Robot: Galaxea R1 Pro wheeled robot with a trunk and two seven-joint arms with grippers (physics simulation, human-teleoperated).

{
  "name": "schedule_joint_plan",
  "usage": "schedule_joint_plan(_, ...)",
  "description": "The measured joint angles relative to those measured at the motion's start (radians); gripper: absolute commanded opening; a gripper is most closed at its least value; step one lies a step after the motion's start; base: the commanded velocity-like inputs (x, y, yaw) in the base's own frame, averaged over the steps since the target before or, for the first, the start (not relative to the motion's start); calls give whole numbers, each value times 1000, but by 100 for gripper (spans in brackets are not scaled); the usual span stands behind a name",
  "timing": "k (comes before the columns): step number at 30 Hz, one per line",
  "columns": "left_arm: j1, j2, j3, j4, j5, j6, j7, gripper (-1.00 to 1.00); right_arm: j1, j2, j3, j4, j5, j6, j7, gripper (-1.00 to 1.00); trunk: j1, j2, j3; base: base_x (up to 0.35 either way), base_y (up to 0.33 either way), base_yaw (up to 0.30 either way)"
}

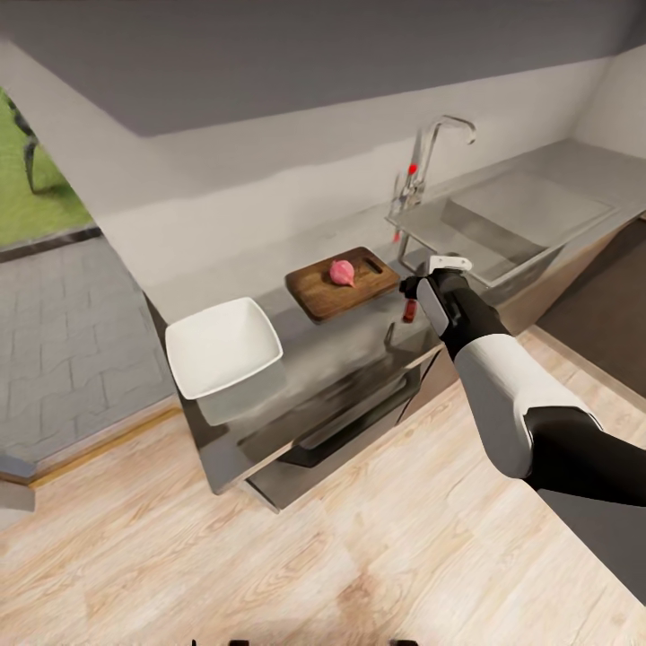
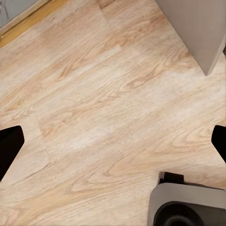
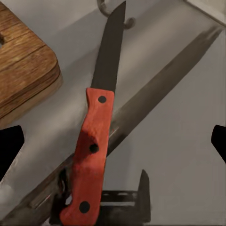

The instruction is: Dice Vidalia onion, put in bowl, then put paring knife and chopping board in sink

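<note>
Knife [image 3: 96,141] handle red (three dark rivets), unlettered, beside board [image 3: 21,66].

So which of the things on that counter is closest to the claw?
The paring knife, the red-handled one lying right under the right claw. The chopping board sits further along the counter, and the bowl lies beyond it.

The countertop [image 1: 359,345] is seen from above in the head view; the knife [image 3: 94,141] and board [image 3: 21,70] are shared close-up by the right wrist view; the floor [image 2: 103,108] is faced by the left wrist view.
</note>
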Motion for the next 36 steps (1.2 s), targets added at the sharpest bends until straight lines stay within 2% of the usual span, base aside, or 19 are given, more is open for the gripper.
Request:
schedule_joint_plan(3, 0, 0, 0, 0, 0, 0, 0, 100, 0, 3, 1, 0, 0, 1, 0, 100, 0, 0, -1, 0, 16, 0)
schedule_joint_plan(8, 1, 0, 0, -1, 0, 3, -2, 100, 1, -25, 4, -28, 8, -27, -29, 100, 0, 0, -1, 0, 0, 0)
schedule_joint_plan(13, 1, 0, 0, -1, 0, 2, -3, 100, 1, 1, 4, -14, 9, -45, -22, 100, 0, 0, -1, 0, 0, 0)
schedule_joint_plan(18, 1, 0, 0, -1, 0, 3, -3, 100, 1, -6, 4, 13, 9, -73, 6, 100, 0, 0, -1, 0, 0, 0)
schedule_joint_plan(24, 2, 0, 0, 0, 0, 3, -3, 100, 1, -8, 4, 17, 10, -107, 8, 100, 0, 0, -1, 0, 0, 0)
schedule_joint_plan(36, 2, 0, 0, 0, 0, 3, -3, 100, 1, -10, 2, 48, 9, -110, 7, 100, 0, 0, -1, 0, 0, 0)
